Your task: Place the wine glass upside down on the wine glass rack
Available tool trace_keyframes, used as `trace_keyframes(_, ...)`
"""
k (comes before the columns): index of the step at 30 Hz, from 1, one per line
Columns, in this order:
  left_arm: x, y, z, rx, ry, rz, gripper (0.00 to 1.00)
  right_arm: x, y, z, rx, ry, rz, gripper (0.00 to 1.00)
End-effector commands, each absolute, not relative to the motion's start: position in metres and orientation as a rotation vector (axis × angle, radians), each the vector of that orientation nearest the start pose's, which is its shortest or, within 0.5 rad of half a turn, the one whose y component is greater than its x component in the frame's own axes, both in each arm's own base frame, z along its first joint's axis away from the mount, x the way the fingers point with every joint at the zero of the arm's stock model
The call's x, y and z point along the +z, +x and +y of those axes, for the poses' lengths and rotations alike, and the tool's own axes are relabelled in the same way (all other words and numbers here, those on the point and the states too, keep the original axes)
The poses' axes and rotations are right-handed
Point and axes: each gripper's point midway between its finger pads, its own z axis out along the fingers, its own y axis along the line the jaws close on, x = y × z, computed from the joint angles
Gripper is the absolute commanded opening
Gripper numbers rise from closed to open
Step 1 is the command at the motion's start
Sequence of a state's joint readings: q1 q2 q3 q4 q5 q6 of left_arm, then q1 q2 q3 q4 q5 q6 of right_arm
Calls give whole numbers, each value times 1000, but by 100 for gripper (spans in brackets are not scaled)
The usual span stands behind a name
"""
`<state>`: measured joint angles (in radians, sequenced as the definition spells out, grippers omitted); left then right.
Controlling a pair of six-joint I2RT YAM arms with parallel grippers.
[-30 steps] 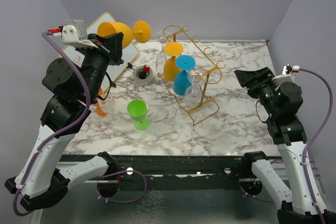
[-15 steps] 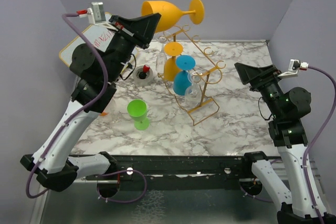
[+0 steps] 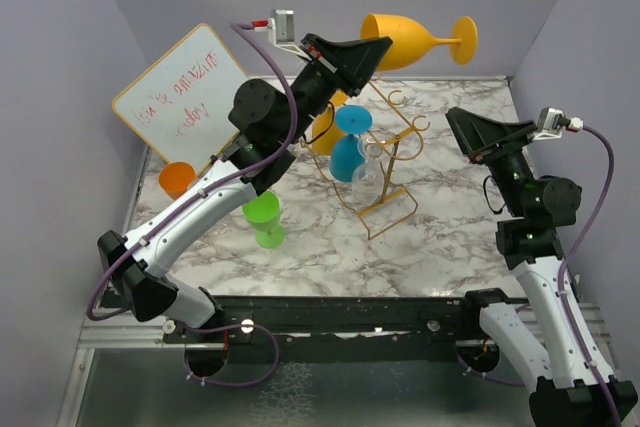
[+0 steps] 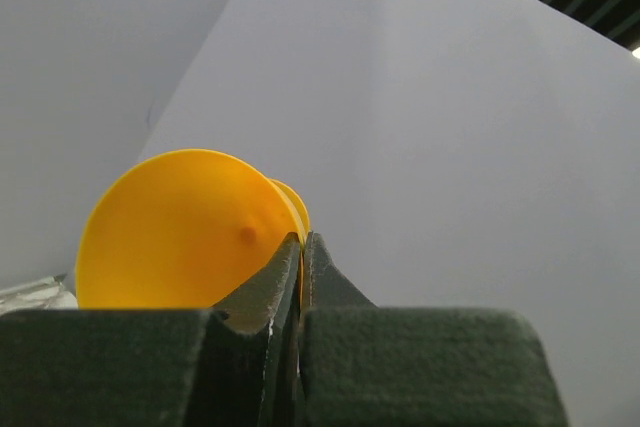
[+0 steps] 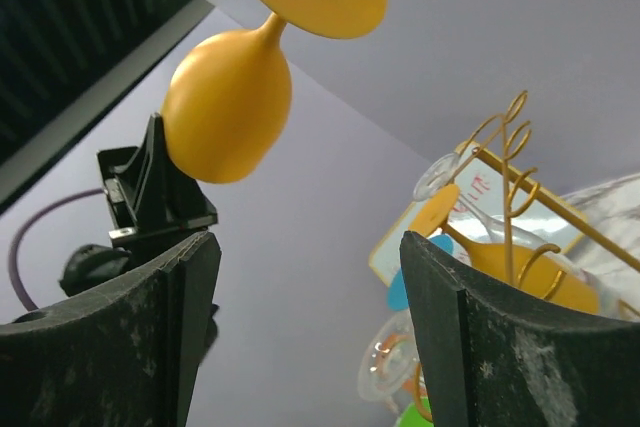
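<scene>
A yellow wine glass point(image 3: 410, 40) lies on its side high in the air above the back of the table, foot pointing right. My left gripper point(image 3: 376, 48) is shut on the rim of its bowl; in the left wrist view the glass point(image 4: 180, 237) fills the space ahead of the closed left gripper point(image 4: 302, 243). The gold wire wine glass rack point(image 3: 392, 152) stands below it. My right gripper point(image 3: 466, 129) hovers open to the right of the rack, holding nothing. In the right wrist view, my right gripper point(image 5: 308, 247) looks up at the glass point(image 5: 230, 107) and the rack point(image 5: 510, 147).
Upside down on the rack hang an orange glass point(image 3: 325, 132), a blue glass point(image 3: 347, 152) and a clear glass point(image 3: 366, 177). A green glass point(image 3: 262, 215) stands left of the rack. An orange cup point(image 3: 177, 179) and a whiteboard point(image 3: 180, 97) are at the left wall.
My left arm has swung the yellow glass rightward from above the whiteboard to above the rack. My right gripper has lifted and tilted upward, staying open.
</scene>
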<state>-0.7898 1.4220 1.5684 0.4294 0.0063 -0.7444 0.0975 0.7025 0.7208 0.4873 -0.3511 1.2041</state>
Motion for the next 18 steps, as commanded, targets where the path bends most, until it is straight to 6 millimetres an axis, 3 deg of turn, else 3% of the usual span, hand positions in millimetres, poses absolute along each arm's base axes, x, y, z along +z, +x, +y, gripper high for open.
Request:
trace_keyframes(1, 595, 283, -345, -1404, 41, 962, 0, 483, 248, 116, 1505, 388, 1021, 77)
trace_keyframes(11, 564, 289, -384, -1394, 63, 991, 0, 514, 255, 88, 1492, 575, 898, 74)
trace_keyframes(18, 554, 273, -401, -1266, 167, 885, 0, 501, 288, 74, 1440, 806, 959, 68)
